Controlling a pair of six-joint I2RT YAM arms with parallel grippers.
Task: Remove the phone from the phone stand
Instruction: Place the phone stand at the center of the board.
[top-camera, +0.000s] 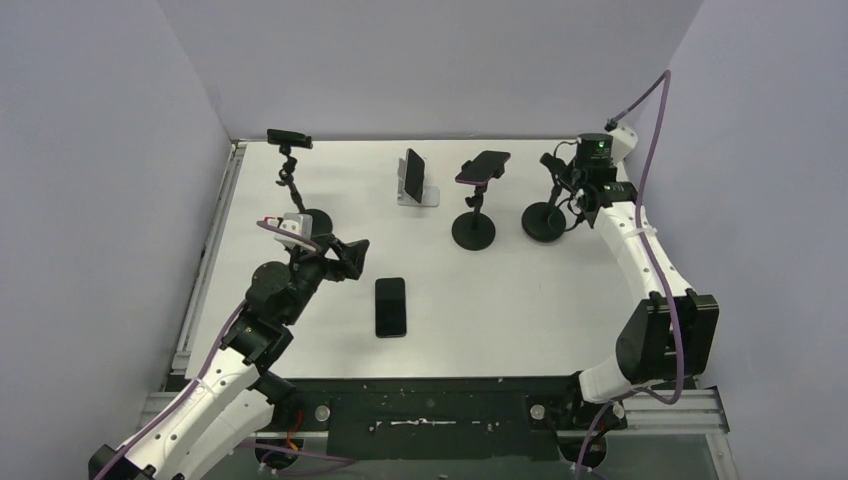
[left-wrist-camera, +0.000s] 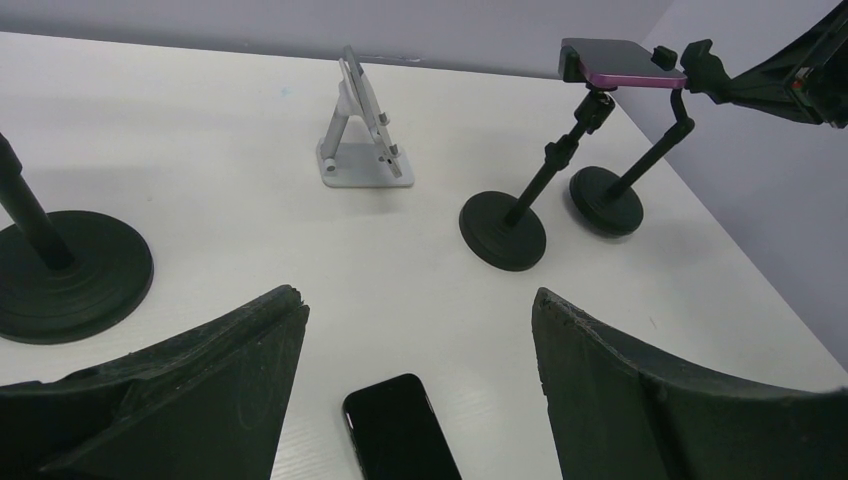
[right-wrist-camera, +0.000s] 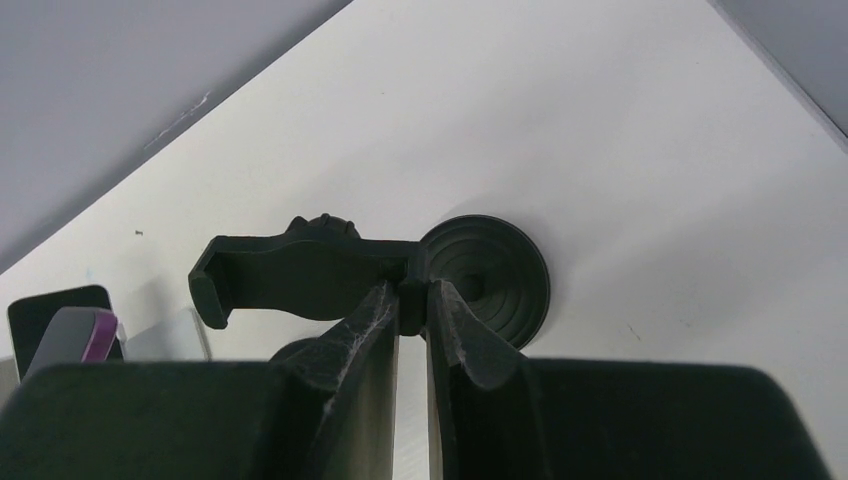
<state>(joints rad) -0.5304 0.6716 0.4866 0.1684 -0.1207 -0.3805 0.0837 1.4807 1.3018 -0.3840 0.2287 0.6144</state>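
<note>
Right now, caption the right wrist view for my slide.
Right gripper pinches the end of an empty stand clamp above its round base; a purple phone sits far left.

Soft, even overhead light washes the white table (top-camera: 500, 330), leaving only faint, diffuse shadows around the black stand bases (top-camera: 473, 232). The top view is crisp edge to edge. In the wrist views, the left gripper (left-wrist-camera: 418, 300) and right gripper (right-wrist-camera: 412, 292) loom dark, underlit and slightly soft.
</note>
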